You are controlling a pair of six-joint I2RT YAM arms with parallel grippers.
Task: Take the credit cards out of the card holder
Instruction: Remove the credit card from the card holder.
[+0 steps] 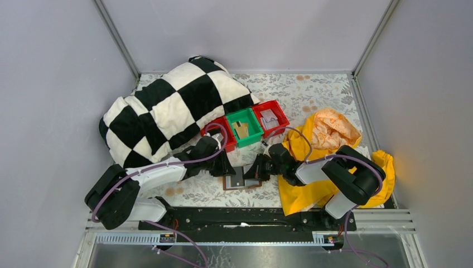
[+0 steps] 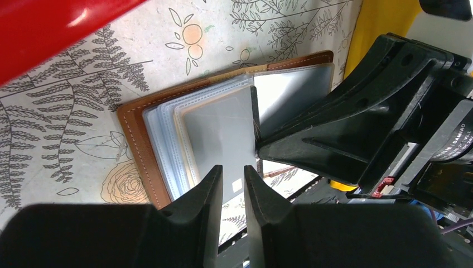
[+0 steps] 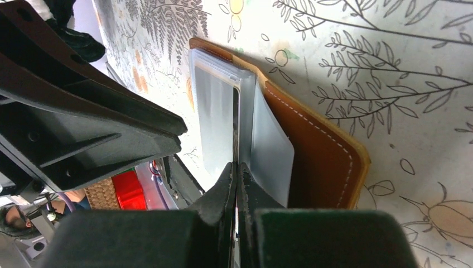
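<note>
Broadly, a checkered cushion (image 1: 167, 106) fills the upper left of the overhead view, and a yellow cloth (image 1: 312, 192) fills the right. Between them a green bin (image 1: 249, 140) holds tan cards (image 1: 241, 129). Just below, at frame centre, the card holder (image 1: 230, 183) lies open on the floral table (image 1: 301, 92), long axis left to right, spine pointing toward the bins. The right gripper (image 3: 236, 173) is pressed together on a thin leaf standing on edge at the spine; card or sleeve, I cannot tell. The left gripper (image 2: 233, 177) hovers over the holder's edge, fingers slightly parted. A grey card (image 2: 220, 131) shows in a pocket. White lettering (image 2: 449, 144) on the right arm seems to read DAMIAO.
</note>
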